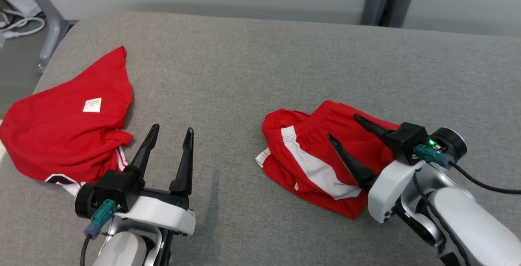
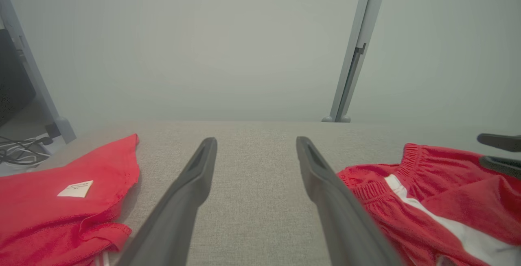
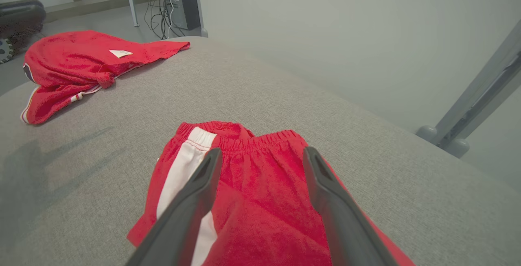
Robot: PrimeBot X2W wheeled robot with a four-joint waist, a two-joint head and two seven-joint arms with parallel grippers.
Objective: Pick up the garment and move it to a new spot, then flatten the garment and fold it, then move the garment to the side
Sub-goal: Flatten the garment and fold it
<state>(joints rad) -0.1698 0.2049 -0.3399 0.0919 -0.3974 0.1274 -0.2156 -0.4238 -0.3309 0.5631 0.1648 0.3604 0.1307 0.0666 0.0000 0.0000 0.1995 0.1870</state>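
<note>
The shorts (image 1: 313,131) are lying on the table (image 1: 252,62) at about 4 o'clock in the head view, in a compact rumpled bundle. To my eye the flattening and folding are still to be done, as well as the move to the side. The right gripper (image 1: 342,126) is hovering just over the bundle with its fingers spread apart, clamping nothing. The left gripper (image 1: 171,128) is waiting at 7 o'clock, its fingers likewise apart and empty, over bare table. A crumpled shirt (image 1: 65,136) is sitting at 9 o'clock, well apart from the shorts.

The bundle's long axis is running roughly from 10 o'clock to 4 o'clock, following the white stripe, with the waistband pointing toward about 11 o'clock, away from the right gripper.
</note>
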